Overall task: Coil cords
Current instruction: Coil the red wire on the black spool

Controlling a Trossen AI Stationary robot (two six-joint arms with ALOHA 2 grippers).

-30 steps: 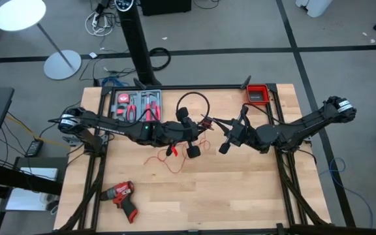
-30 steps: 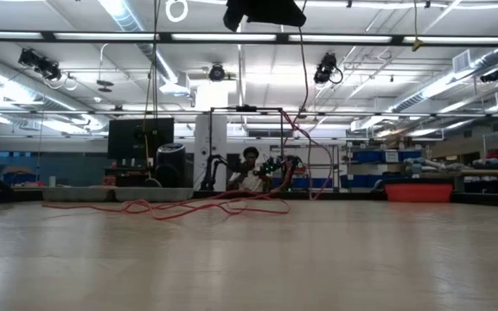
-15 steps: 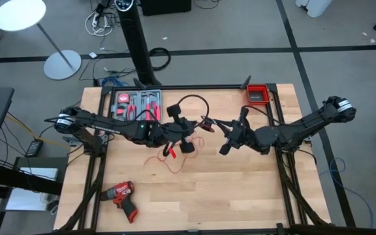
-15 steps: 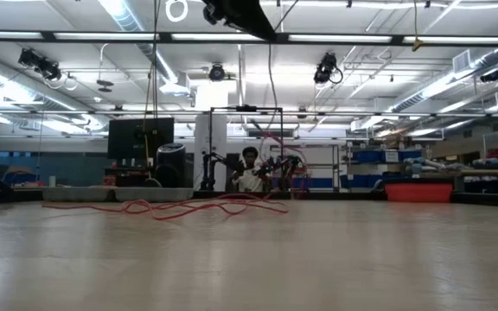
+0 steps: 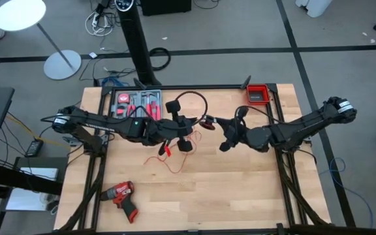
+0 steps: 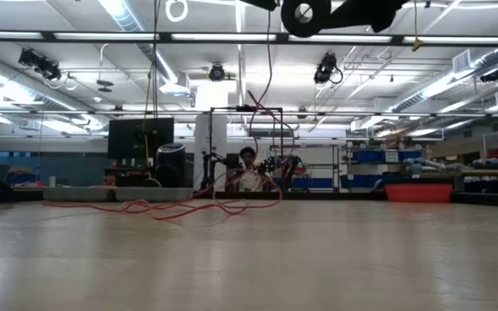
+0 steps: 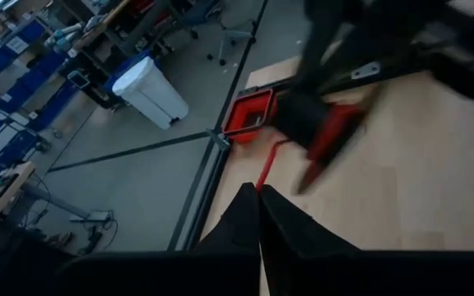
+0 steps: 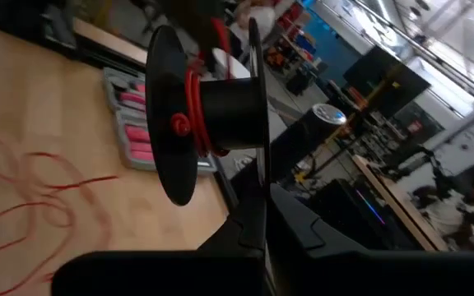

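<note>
The thin red wire (image 5: 172, 163) lies in loose loops on the table's middle (image 6: 171, 207), and one strand rises to my left gripper (image 5: 194, 125). That gripper is shut on it, raised above the table. The black cable (image 5: 191, 96) arches in a loop between the two arms. My right gripper (image 5: 217, 124) faces the left one at the same height and is shut on the rim of the black drum. In the right wrist view a black drum (image 8: 220, 107) with red wire turns around it stands by my left arm. My right gripper carries the drum. My left gripper pinches the red wire between its two shut fingers; the wire (image 7: 264, 171) comes out at the fingertips and runs on toward my right arm. The strand below hangs slack down to the loops on the table. My right gripper pinches the rim of the black drum (image 8: 256, 193) between its two shut fingers, coming level from the table's right. The drum is right at the fingertips, lifted clear of the table.
A tool tray (image 5: 136, 104) with red-handled tools sits at the far left. A red bin (image 5: 258, 94) stands at the far right corner and a red drill (image 5: 121, 194) near the front left. Bare wood lies at the near right. A person (image 6: 249, 164) shows in the room behind.
My left gripper has gone toward the table's left edge and a little toward the far edge, taking the raised red strand and the black loop with it. My right gripper has followed a little toward the left. The wire loops on the table have stayed put.
</note>
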